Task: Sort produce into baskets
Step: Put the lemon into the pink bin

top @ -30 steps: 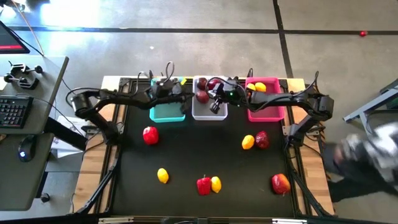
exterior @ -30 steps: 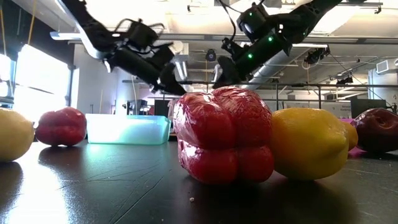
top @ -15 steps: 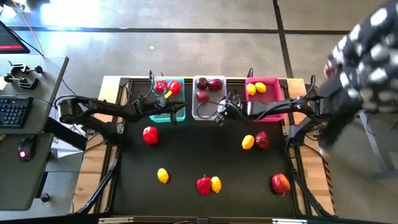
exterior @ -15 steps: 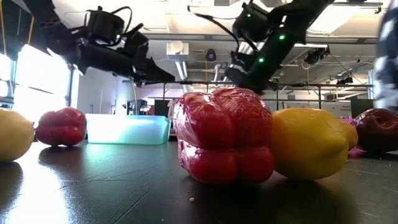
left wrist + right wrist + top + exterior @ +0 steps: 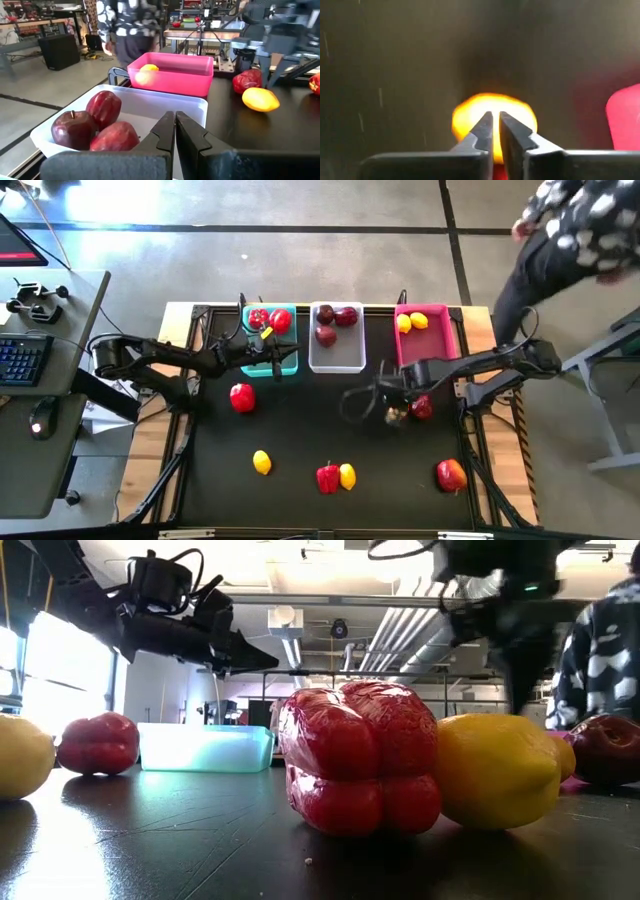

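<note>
Sorting looks about half done. Seven pieces lie loose on the black table: two glossy red peppers, three yellow lemons, one maroon fruit, one red fruit. The right gripper, fingers pressed together and empty, hovers over a lemon. The left gripper, likewise clenched, hangs at the teal plastic basket, which holds two peppers; the white basket three maroon fruits; the pink basket two lemons.

Bench: black top, carrying three bins and loose produce.
Bins: teal bin, white bin and pink bin in a row along the far edge.
Near the teal bin: red pepper just in front.
Front of the teal bin, well apart: lemon; front of the white bin, well apart: second red pepper touching another lemon.
Front of the pink bin: maroon fruit, red fruit.
</note>
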You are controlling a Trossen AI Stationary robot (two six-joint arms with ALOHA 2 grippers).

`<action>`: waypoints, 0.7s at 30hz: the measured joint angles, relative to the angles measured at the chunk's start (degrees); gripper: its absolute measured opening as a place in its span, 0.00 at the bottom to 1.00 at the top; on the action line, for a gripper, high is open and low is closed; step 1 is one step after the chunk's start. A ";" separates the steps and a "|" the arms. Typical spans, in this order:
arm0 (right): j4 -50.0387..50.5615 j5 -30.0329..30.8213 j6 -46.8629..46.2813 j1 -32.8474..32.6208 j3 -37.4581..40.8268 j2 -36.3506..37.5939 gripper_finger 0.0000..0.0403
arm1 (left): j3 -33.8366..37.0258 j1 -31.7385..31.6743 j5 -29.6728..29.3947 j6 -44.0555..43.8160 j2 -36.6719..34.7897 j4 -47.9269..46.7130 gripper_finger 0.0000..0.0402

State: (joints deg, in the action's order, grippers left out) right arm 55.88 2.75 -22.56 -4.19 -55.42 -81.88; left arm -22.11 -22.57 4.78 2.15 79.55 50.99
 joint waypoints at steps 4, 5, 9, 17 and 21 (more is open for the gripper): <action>3.25 -0.03 7.94 -4.20 0.00 -0.86 0.22 | 0.00 0.00 0.00 0.00 0.00 -0.05 0.00; 3.15 -0.03 9.27 -4.88 0.00 -1.01 0.27 | 0.00 0.00 -0.02 0.00 0.00 -0.06 0.00; 3.13 1.49 13.47 -6.81 0.00 -1.52 0.49 | 0.00 0.00 -0.44 -0.22 0.00 -0.13 0.00; 3.31 10.78 27.99 -9.50 0.00 -4.97 0.76 | -0.02 -0.05 -0.62 -1.72 0.00 -0.58 0.00; 3.21 10.77 35.16 -10.46 0.00 -7.88 0.77 | -0.02 -0.04 -0.71 -2.53 0.02 -0.64 0.00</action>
State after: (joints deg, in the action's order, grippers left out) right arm 59.09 13.52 12.60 -14.66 -55.42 -89.76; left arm -22.13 -22.61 4.07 -0.38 79.57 50.35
